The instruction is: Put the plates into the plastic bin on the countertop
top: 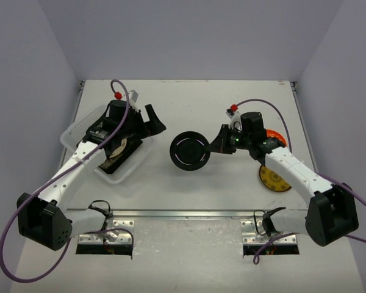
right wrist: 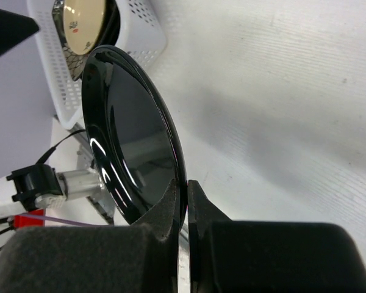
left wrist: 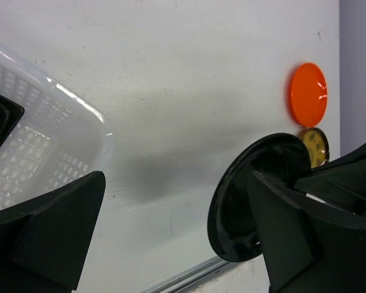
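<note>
Black plate (right wrist: 131, 140) pinched by rim in right gripper (right wrist: 184, 189), tilted above mid-table; left gripper (left wrist: 177, 213) wide open by bin (top: 73, 133)

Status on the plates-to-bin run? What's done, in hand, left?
Done: the plastic bin holds dark plates and the cream plate; count hidden by the arm. In hand: right hand pinches the black round plate by its rim, short of the bin; left hand open, empty. Left: orange plate and yellow plate on the countertop.
</note>
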